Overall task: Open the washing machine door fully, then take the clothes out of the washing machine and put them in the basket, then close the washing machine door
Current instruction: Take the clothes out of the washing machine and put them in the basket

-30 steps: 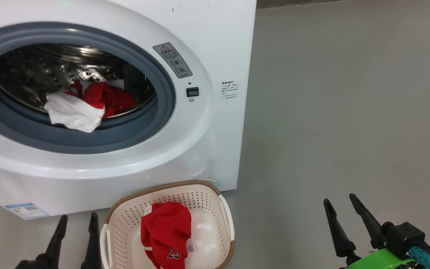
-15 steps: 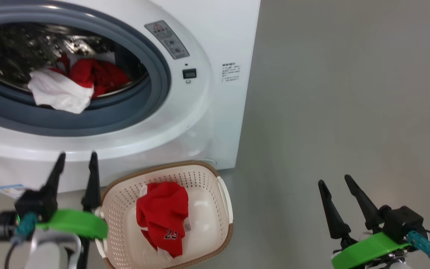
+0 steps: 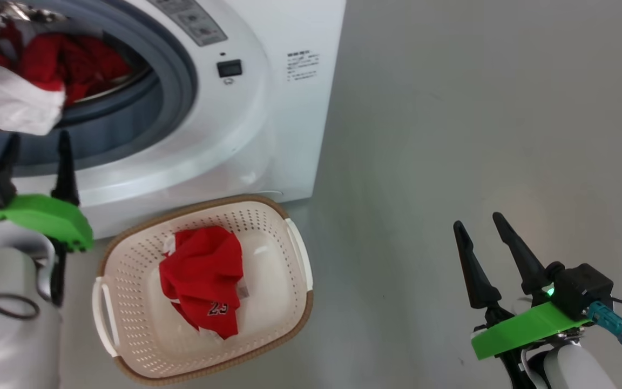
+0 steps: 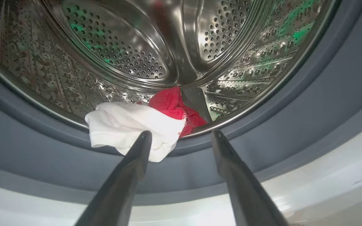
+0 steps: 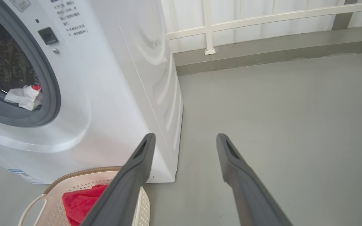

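Left hand (image 4: 181, 133) agape (empty), near clothes (image 4: 127, 128)

The washing machine (image 3: 268, 108) has a glossy white shell. Its drum (image 4: 121, 47) is perforated steel, mirror-bright, inside a matt grey rubber gasket (image 4: 325, 94). The basket (image 3: 127, 259) is cream plastic — the clothes (image 4: 130, 128) soft, creased cloth.

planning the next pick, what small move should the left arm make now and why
Probably ease the left gripper forward until its open fingers straddle the white cloth. That cloth droops over the grey gasket, nearest the fingers, with a red garment behind it; one red jersey already lies in the basket.
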Motion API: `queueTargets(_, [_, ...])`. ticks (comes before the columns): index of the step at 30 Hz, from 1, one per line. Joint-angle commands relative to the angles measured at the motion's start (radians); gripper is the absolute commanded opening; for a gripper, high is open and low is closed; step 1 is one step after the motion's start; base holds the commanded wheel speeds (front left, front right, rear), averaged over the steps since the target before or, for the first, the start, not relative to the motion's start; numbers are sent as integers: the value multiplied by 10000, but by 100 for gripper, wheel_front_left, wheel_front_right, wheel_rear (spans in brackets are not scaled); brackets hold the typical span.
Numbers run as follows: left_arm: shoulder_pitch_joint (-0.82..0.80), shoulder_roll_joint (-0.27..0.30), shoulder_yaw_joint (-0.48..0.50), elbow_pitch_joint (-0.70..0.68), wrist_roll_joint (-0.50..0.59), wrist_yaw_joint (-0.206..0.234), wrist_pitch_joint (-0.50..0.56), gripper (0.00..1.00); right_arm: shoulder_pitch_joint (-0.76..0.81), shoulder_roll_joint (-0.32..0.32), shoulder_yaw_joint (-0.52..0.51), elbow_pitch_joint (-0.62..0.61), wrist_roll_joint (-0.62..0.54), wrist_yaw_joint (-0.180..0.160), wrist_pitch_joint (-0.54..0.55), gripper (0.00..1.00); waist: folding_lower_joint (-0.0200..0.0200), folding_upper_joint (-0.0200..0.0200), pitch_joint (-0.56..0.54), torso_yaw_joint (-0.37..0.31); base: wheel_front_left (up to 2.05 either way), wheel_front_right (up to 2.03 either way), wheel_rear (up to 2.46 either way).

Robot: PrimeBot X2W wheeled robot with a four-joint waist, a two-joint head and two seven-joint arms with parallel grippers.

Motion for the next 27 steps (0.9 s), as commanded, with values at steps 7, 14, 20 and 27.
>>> queueTargets(7, [-1902,1005,169,1601,195,297,-49,100,-483,38,273,-362,12,63,-65,100,0,-1,956,-575,0,0,0])
queueTargets(14, [-3020,1575,-198,2861,551,522,-49,100,-742,55,453,-404,24,63,-65,100,0,-1,1365,-864,0,0,0])
queueTargets(20, [-3697,2080,-303,3740,593,716,-49,100,-843,58,634,-480,169,63,-65,100,0,-1,1643,-1148,0,0,0])
queueTargets(27, [-4038,2354,-458,4241,646,851,-28,100,-887,59,663,-517,196,63,-65,100,0,-1,1795,-1280,0,0,0])
